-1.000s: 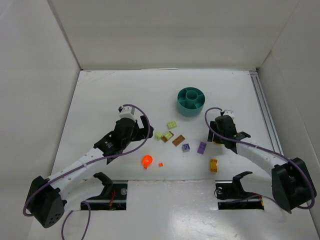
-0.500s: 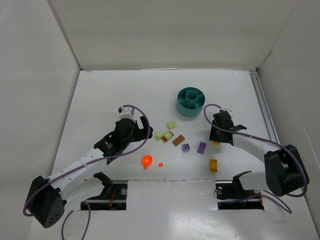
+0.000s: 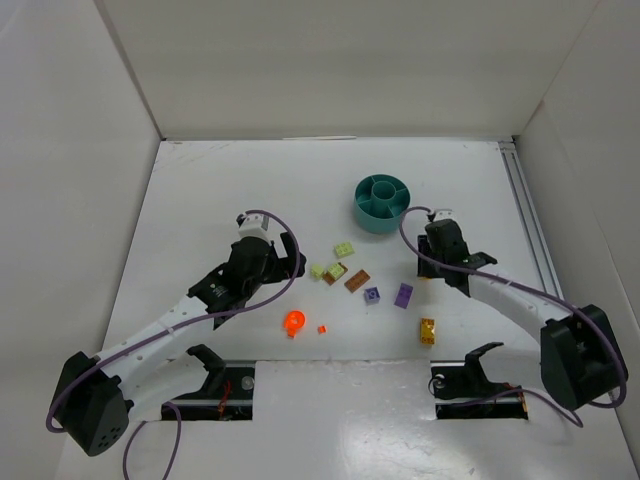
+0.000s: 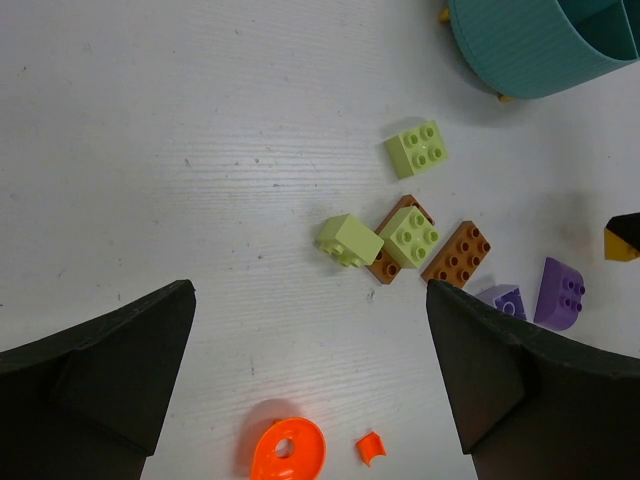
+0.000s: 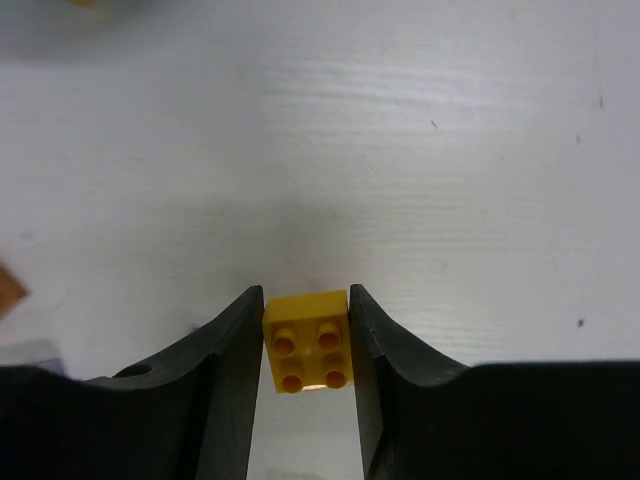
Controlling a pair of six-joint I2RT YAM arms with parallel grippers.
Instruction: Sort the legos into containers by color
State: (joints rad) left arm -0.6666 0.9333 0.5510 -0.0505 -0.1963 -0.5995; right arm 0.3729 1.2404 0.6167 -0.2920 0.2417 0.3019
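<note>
The left gripper point(image 4: 310, 295) is hovering with its jaws spread wide and nothing between them, and it has not moved over the last second. In its wrist view the orange ring point(image 4: 288, 452) is lying at its 6 o'clock. The pale green bricks point(image 4: 411, 231), brown brick point(image 4: 457, 254) and purple bricks point(image 4: 561, 291) are waiting unsorted at its 1 to 3 o'clock. The right gripper point(image 5: 305, 300) is clamping a yellow brick point(image 5: 306, 352) squarely between its fingers. It has been swinging toward the teal tub point(image 3: 375, 222), which is now sitting at its 11 o'clock in the top view. Transport appears to be under way, with release over a compartment still pending and all other pieces remaining outside the tub.
</note>
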